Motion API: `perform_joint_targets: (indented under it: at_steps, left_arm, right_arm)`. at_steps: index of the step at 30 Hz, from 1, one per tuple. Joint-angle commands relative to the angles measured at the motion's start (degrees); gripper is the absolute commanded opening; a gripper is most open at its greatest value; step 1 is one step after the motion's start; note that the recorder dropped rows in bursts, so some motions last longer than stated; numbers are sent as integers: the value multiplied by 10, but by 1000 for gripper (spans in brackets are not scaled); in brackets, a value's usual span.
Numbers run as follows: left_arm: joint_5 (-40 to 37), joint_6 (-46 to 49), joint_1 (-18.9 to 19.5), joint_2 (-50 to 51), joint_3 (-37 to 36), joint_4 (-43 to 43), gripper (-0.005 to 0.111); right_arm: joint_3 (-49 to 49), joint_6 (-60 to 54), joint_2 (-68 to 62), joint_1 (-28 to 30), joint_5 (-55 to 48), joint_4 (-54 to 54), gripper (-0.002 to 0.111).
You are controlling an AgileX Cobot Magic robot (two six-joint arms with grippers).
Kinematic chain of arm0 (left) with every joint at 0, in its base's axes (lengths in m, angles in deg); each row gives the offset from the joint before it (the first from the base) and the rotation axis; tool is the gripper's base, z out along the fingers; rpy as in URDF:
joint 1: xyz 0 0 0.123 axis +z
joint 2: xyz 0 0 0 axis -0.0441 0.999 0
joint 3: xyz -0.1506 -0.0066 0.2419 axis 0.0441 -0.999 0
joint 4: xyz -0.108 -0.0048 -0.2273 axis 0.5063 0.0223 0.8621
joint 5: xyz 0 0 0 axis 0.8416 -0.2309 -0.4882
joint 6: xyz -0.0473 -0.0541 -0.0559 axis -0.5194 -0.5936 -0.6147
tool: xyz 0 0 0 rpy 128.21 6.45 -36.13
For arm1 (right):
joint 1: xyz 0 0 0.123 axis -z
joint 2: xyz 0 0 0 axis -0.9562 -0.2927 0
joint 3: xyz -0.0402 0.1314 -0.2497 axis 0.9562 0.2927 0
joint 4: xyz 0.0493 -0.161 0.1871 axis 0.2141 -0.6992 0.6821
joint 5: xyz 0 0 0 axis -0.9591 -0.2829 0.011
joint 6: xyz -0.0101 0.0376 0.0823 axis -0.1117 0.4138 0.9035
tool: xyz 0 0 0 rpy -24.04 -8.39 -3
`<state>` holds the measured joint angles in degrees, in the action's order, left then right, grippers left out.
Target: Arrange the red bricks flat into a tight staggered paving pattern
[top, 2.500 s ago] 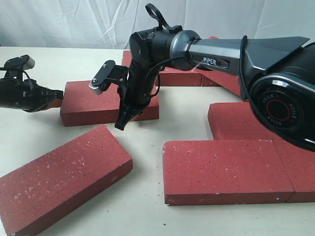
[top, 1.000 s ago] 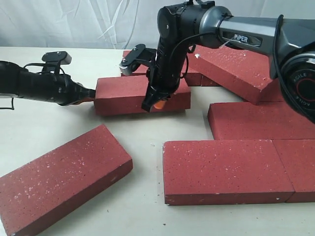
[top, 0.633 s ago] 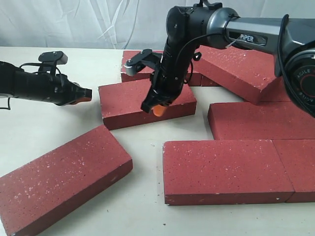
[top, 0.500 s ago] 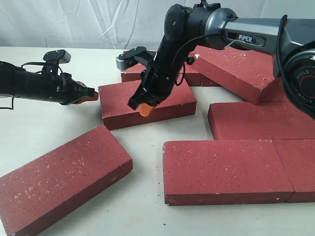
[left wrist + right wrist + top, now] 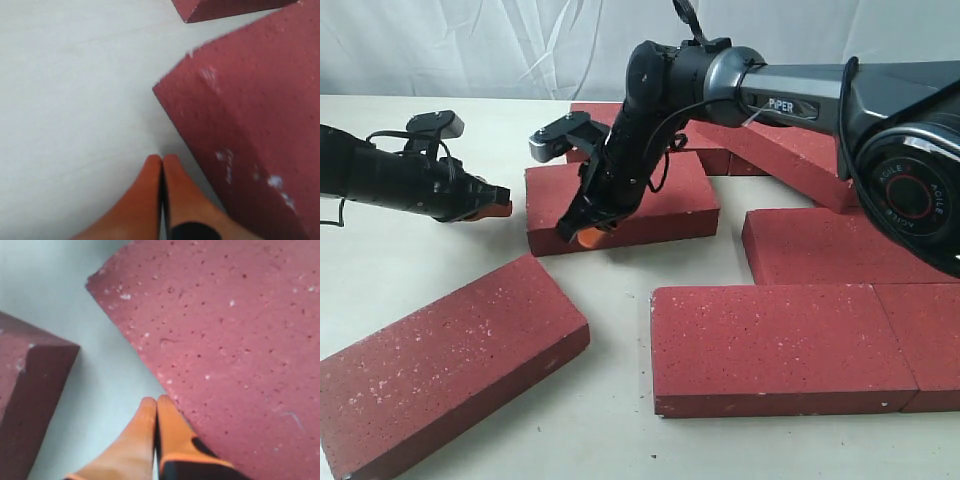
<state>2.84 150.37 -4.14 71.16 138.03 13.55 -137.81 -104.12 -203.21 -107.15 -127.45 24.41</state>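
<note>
Several dark-red bricks lie on the pale table. The middle brick (image 5: 660, 195) lies flat and slightly skewed. My right gripper (image 5: 582, 234) is shut and empty, its orange tips low against that brick's front edge near its left corner; in the right wrist view the gripper (image 5: 156, 400) sits right beside the brick's edge (image 5: 225, 330). My left gripper (image 5: 502, 205) is shut and empty, a short gap off the brick's left end; the left wrist view shows the gripper (image 5: 162, 159) just short of the brick's side (image 5: 250, 130).
A loose brick (image 5: 450, 365) lies angled at the front left. Two bricks (image 5: 780, 340) (image 5: 930, 335) sit joined at the front right with another (image 5: 840, 245) behind them. A tilted brick (image 5: 780, 150) leans at the back right, beside a back brick (image 5: 595, 112).
The middle brick has been shoved right and turned slightly. My right gripper slid left along its front toward the left corner. My left gripper has come off the brick's end.
</note>
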Motion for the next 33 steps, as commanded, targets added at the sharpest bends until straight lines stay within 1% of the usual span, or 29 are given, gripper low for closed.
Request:
perform_joint_targets:
  at_steps: [1,4,7,13,17,26,29,33]
  left_arm:
    - [0,-3,1,2,4,13,0]
    - [0,-3,1,2,6,13,0]
    - [-1,-3,1,2,5,13,0]
    - [-11,-3,-1,2,5,13,0]
    - [-29,-3,-2,2,5,14,0]
    - [-29,-3,-2,2,5,14,0]
    - [-32,-3,-2,2,5,30,0]
    - [-60,13,-3,2,5,41,0]
  right_arm:
    - [-3,-5,3,2,51,-9,-1]
    - [-3,-5,3,2,49,-12,-1]
    - [-3,-5,4,2,22,-27,-1]
    - [-3,-6,27,2,-73,-57,-1]
    - [-3,-9,33,9,-131,-118,-1]
    - [-3,-3,21,51,-120,-111,-1]
    - [-3,-3,14,61,-105,-116,-1]
    - [-3,8,14,69,-69,-118,-1]
